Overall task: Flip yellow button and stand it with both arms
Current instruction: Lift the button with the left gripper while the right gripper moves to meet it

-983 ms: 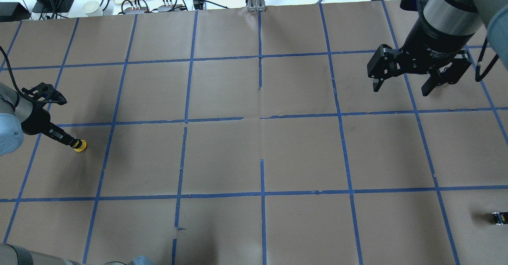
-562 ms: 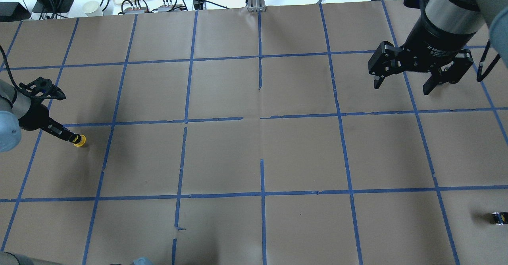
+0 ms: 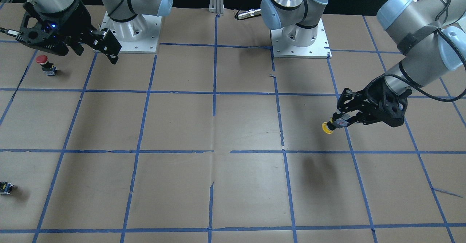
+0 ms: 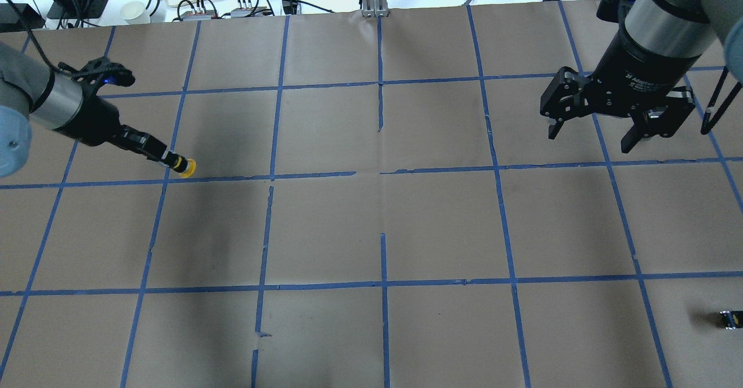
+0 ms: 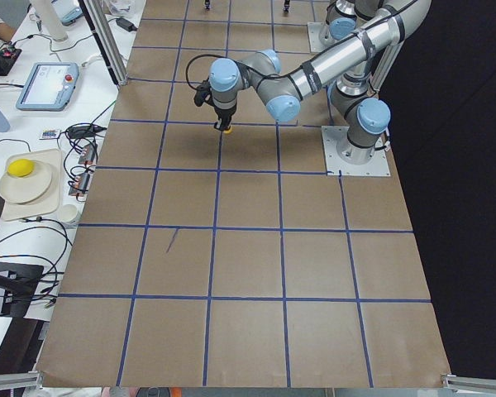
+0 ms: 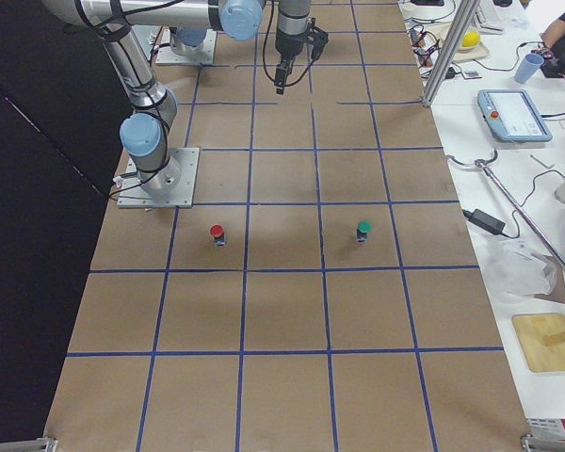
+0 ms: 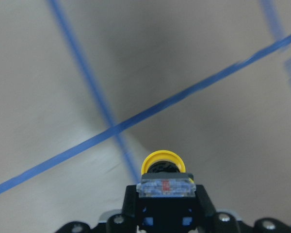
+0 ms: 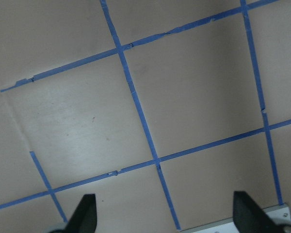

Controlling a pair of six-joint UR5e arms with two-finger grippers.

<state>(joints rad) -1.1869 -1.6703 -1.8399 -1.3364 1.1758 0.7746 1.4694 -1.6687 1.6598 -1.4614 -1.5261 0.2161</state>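
Brown-paper table (image 4: 441, 225), gridded with blue tape. Left arm (image 3: 418, 66): reaches high over the left-side squares. Right arm (image 4: 662, 22): hangs over the far right corner. Right gripper (image 4: 591, 139): fingers spread wide, holding nothing. Left gripper (image 4: 168, 158): pinches the yellow button (image 4: 186, 166) by its block, cap jutting past the fingertips, clear of the paper by a tape crossing. Red-capped button (image 3: 43, 62): stands near the right gripper. Small black block (image 4: 728, 319): sits at the right edge.
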